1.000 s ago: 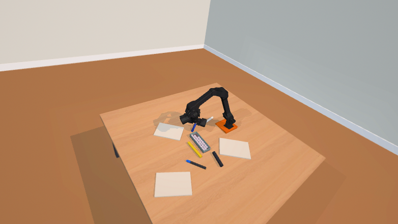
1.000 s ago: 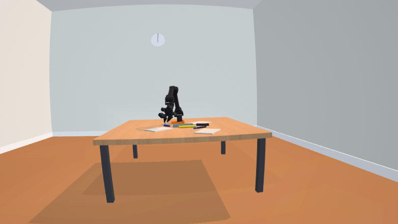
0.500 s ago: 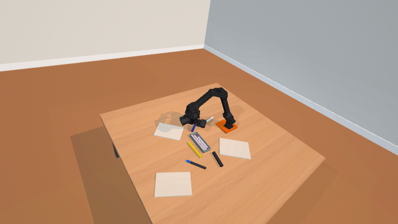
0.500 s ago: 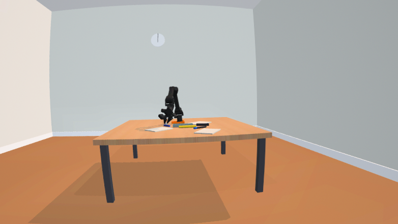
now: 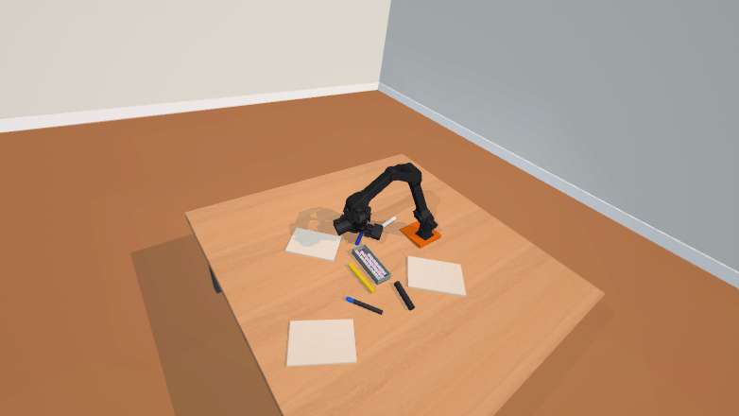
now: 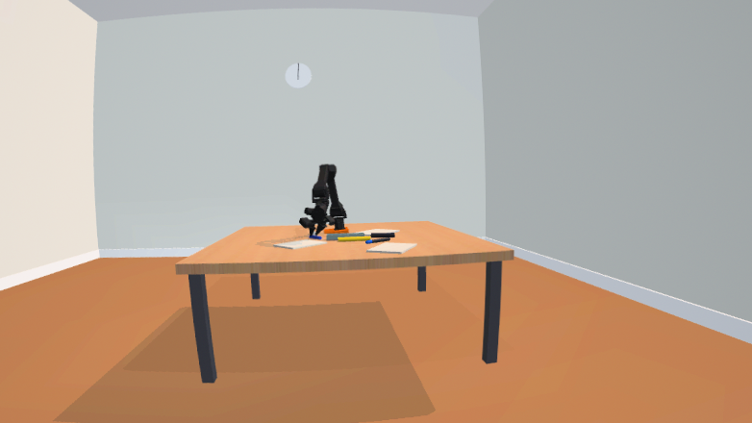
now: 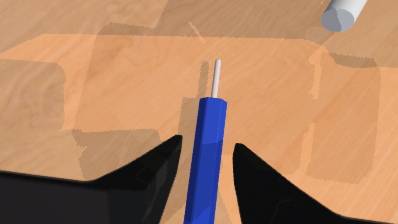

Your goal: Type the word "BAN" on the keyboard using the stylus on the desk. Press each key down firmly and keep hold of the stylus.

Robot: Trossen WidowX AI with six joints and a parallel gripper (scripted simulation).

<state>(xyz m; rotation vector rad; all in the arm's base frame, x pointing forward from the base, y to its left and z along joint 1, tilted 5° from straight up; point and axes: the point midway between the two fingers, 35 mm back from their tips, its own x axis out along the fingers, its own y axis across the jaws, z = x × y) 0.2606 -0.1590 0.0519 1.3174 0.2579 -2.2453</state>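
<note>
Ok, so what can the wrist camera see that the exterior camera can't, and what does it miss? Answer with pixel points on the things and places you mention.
Only the wrist view shows the thin pale tip of the blue stylus (image 7: 216,79) and the round end of a white stick (image 7: 337,20).

Only the exterior view shows the wall clock (image 6: 298,75), a yellow stick (image 6: 354,238) and the table's legs.

Both show the blue stylus (image 7: 206,150) (image 6: 315,236) and the wooden tabletop.

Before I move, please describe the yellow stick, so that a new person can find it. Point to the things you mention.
On the wooden table (image 5: 516,289) (image 6: 220,255), find the grey-rimmed keyboard with pale keys (image 5: 370,264). Beside its long side lies the plain yellow round stick (image 5: 361,277) (image 6: 354,238); its neighbours are black, or black with a blue end.
</note>
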